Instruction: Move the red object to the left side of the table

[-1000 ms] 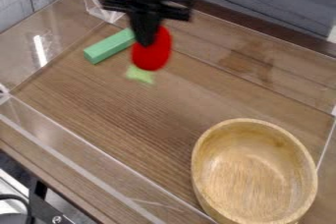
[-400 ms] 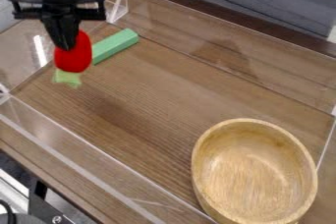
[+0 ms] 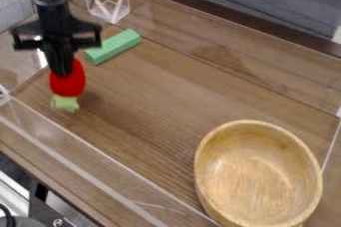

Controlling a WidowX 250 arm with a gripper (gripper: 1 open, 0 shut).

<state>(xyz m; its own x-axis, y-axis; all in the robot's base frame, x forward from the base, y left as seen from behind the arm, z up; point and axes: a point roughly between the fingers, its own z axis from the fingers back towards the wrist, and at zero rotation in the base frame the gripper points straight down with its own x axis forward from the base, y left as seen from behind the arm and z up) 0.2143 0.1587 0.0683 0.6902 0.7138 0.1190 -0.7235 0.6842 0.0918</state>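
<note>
At the tabletop's (image 3: 186, 92) left edge, the red toy strawberry (image 3: 67, 77) hangs leafy end down, clamped in the closed jaws of the gripper (image 3: 63, 69), just above the wood. Green block (image 3: 115, 45) sits behind; wooden bowl (image 3: 258, 174) well apart. Placing seems underway; next, lower and release.

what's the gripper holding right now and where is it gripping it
The gripper is shut on the red object, gripping its upper red part; the green leafy end hangs below.
</note>
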